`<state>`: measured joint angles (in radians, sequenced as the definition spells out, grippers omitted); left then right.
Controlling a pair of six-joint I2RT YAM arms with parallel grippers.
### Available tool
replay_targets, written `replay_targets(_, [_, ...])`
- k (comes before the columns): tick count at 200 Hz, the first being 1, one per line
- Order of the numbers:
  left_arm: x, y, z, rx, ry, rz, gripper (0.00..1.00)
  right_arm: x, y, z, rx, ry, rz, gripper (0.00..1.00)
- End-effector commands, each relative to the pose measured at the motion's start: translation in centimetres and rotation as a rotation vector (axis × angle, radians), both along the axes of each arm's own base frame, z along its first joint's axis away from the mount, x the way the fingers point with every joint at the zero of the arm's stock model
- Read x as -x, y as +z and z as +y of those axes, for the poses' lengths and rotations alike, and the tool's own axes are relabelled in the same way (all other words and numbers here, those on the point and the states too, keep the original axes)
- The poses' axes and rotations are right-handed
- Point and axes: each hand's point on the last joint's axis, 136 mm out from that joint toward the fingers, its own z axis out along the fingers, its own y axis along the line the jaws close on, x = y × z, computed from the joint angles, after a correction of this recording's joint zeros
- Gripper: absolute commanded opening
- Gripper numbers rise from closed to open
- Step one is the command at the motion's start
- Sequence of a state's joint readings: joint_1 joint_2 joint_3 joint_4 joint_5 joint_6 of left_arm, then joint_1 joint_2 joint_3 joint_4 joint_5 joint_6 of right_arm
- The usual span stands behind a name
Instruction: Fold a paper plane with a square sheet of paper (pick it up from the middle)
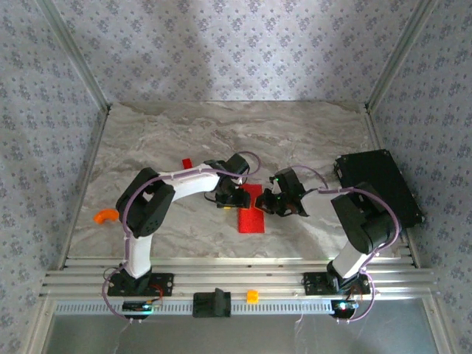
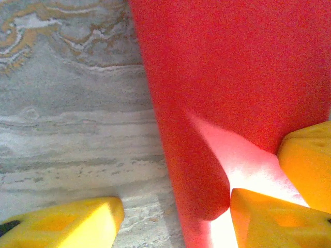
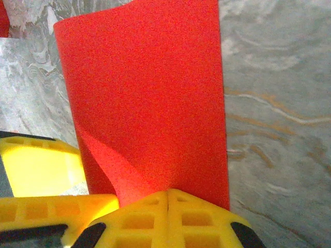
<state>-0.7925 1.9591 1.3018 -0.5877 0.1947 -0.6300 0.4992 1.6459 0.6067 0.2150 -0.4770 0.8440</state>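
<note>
Red paper [image 1: 251, 215] lies mid-table, folded to a narrow strip, and from above its far end shows beyond the two grippers. The left gripper [image 1: 230, 196] and right gripper [image 1: 270, 201] crowd in over its middle, so the outline there is hard to read. Up close the paper is cut off by the frame edges, and glare washes out the patch nearest the left wrist camera.

The left wrist view gives what the top view can't. The left gripper is spread open across the paper's long edge, with one yellow finger [image 2: 67, 222] on bare marble and its other finger on the red. A rounded curl of paper lifts just beside that finger.

From the right wrist, the right gripper's tips are clenched tight together. The paper's near edge rises into them, so it looks pinched there, though the contact itself is hidden by the tips.

Only the overhead shot takes in the rest. A small red block [image 1: 186, 162] sits beyond the left arm, an orange piece [image 1: 105, 216] lies near the table's left edge, and a black box [image 1: 380, 184] is at the right.

The table [image 1: 184, 125] is grey, marble-patterned with tan veins. Patterned wallpaper [image 1: 221, 44] closes in the back and both sides.
</note>
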Motion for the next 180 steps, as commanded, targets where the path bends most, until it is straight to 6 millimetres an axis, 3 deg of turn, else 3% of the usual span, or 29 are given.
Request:
replay_targets(1, [-0.9,-3.4,0.2,-0.033,0.001,-0.031,0.62,3.5,-4.2,-3.6,0.127,-0.010,0.143,0.00])
replay_targets(53, [-2.4,4.1,-0.9,0.088,0.014,-0.162,0.63,3.3,-4.1,-4.1,0.129,0.062,0.147,0.00])
replay_targets(96, [-3.1,7.8,-0.5,0.209,0.073,-0.213,0.55,2.8,-4.5,-3.8,0.132,0.094,0.158,0.00])
replay_targets(120, [-3.3,8.4,-0.7,0.311,0.099,-0.173,0.38,2.7,-4.6,-3.9,0.139,0.090,0.165,0.00])
replay_targets(169, [-2.8,8.8,-3.1,0.478,0.055,-0.087,0.00,2.5,-4.7,-4.1,0.149,0.084,0.164,0.00])
replay_targets(180, [-2.7,8.8,-3.7,0.510,0.049,-0.065,0.00,2.5,-4.8,-4.1,0.152,0.083,0.163,0.00])
